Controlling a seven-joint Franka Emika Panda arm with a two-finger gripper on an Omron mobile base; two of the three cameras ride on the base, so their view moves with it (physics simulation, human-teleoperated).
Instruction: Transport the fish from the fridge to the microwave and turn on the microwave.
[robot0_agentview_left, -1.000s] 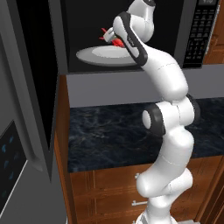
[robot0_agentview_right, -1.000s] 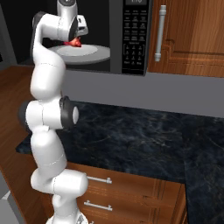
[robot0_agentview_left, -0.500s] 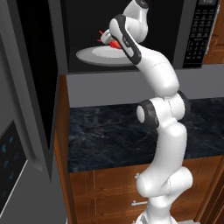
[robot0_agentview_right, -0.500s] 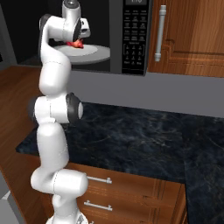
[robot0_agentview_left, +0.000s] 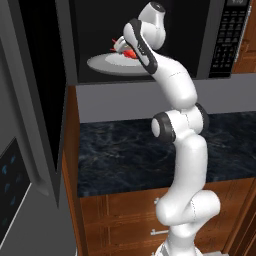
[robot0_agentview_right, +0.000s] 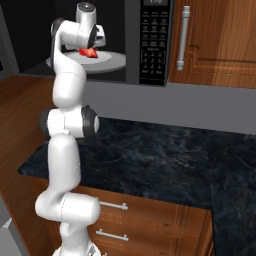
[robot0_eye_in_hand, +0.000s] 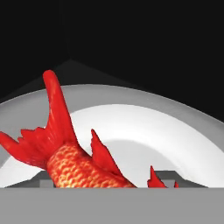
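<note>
The red-orange fish hangs just above the round grey turntable inside the microwave's dark cavity. My gripper is shut on the fish's body, and the tail points up and away from the hand. In the left base view the gripper reaches into the microwave with the fish over the turntable. The right base view has the fish below the gripper, over the turntable. The fridge is in view at the far left.
The microwave door stands open on the left. The black keypad sits right of the cavity, beside a wooden cabinet with a bar handle. A dark stone counter lies below, over wooden drawers.
The hand has carried the fish a little deeper into the cavity and lower toward the turntable. The elbow has shifted slightly as the arm stretched.
</note>
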